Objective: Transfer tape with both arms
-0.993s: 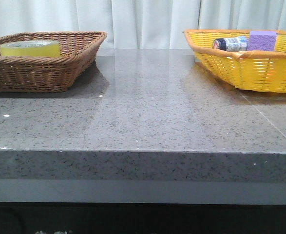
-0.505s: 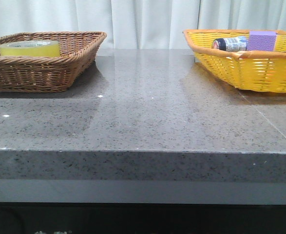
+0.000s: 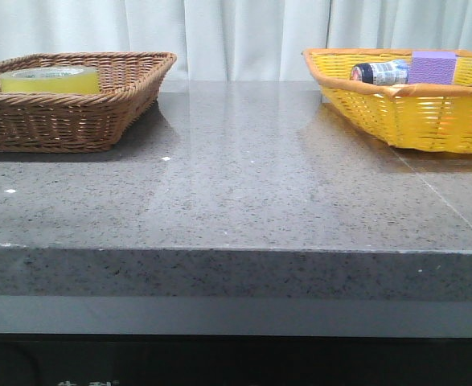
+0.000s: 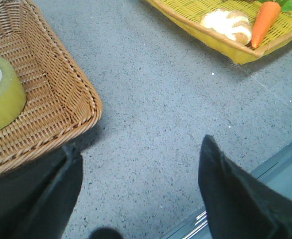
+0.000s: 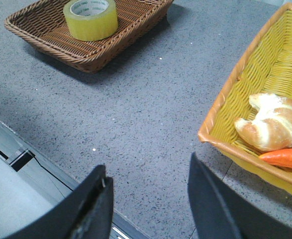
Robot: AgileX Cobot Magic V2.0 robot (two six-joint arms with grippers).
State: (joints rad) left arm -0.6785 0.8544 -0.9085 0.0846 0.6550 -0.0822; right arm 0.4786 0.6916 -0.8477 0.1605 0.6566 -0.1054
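The tape (image 3: 49, 79), a thick yellow translucent roll with a pale printed core, lies flat in the brown wicker basket (image 3: 99, 121) at the table's back left. It also shows in the left wrist view (image 4: 1, 97) and in the right wrist view (image 5: 91, 19). My left gripper (image 4: 138, 152) is open and empty above the table's front edge, beside the brown basket's (image 4: 61, 99) near corner. My right gripper (image 5: 148, 172) is open and empty above the front edge, near the yellow basket (image 5: 225, 119). Neither arm shows in the front view.
The yellow basket (image 3: 404, 121) at the back right holds a purple block (image 3: 433, 66) and a dark small bottle (image 3: 380, 72). A croissant (image 5: 270, 122) and a carrot (image 5: 285, 158) lie in it too. Grey speckled tabletop (image 3: 244, 177) lies between the baskets.
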